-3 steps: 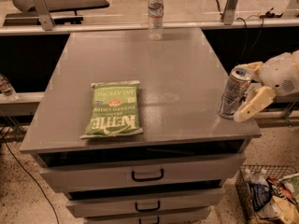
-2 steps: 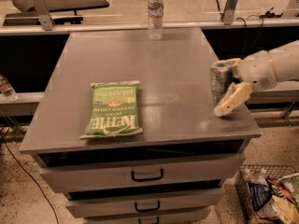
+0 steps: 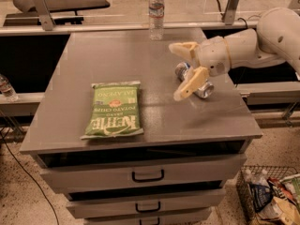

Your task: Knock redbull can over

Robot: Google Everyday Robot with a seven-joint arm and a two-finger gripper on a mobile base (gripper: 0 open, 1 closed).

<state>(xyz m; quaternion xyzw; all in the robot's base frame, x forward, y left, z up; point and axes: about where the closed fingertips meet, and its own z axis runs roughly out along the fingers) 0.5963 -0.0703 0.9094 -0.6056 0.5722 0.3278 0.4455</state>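
Note:
The redbull can point(image 3: 202, 89) lies on its side on the right part of the grey cabinet top point(image 3: 122, 55), its shiny end showing just right of the front finger. My gripper point(image 3: 180, 71) hovers right over it, coming in from the right on a white arm. Its two tan fingers point(image 3: 191, 82) are spread apart, one above the can and one in front of it, holding nothing.
A green chip bag point(image 3: 114, 109) lies flat at the left front of the top. A clear water bottle point(image 3: 156, 13) stands at the back edge. A wire basket of trash point(image 3: 272, 196) sits on the floor at right. Drawers point(image 3: 147, 175) face front.
The gripper swept left across the right side of the top. The can, upright near the right edge before, was pushed left and now lies on its side.

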